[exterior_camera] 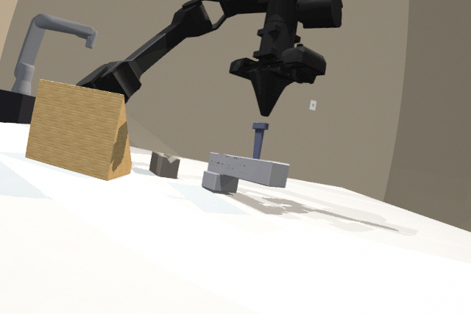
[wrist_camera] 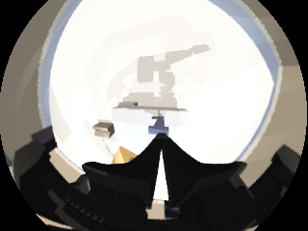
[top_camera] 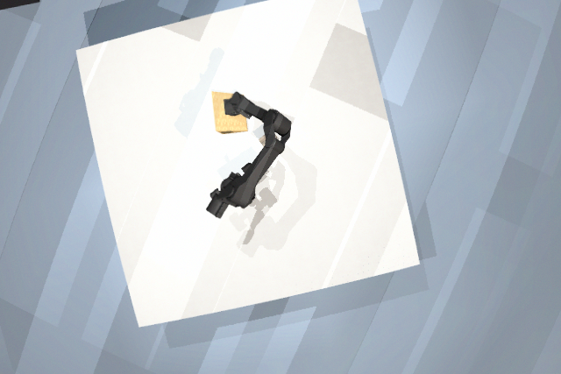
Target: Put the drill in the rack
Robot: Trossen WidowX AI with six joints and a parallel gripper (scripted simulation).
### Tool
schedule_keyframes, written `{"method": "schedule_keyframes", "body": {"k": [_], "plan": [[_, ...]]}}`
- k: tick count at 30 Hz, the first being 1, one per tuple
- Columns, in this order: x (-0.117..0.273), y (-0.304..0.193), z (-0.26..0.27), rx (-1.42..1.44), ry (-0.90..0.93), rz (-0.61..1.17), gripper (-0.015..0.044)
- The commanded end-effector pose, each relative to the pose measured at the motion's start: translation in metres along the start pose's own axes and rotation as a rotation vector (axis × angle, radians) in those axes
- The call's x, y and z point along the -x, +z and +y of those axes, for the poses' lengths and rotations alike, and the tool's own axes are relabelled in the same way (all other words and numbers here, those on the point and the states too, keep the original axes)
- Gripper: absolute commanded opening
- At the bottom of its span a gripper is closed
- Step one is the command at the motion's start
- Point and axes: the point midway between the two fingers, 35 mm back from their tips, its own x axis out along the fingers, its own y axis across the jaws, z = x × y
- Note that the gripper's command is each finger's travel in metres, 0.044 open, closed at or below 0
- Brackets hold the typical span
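Fingers pressed together into a single point and holding nothing, the black gripper hangs at centre frame directly above the upright blue-grey T-headed key, apart from it; a closed tip likely suits pushing the key down. The key stands in the long pale grey block, which rests across a small grey block on the white surface. Which grey piece is the stuck drill cannot be told. A small brownish notched block, probably the rack, sits just left. The tan wooden wedge at left stands clear of the descent, and nothing blocks the key.
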Motion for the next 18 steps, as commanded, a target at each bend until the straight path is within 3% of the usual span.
{"method": "schedule_keyframes", "body": {"k": [1, 18], "plan": [[-0.002, 0.0, 0.0, -0.005, 0.004, 0.004, 0.0], [-0.016, -0.001, 0.005, -0.013, 0.011, 0.008, 0.0]]}}
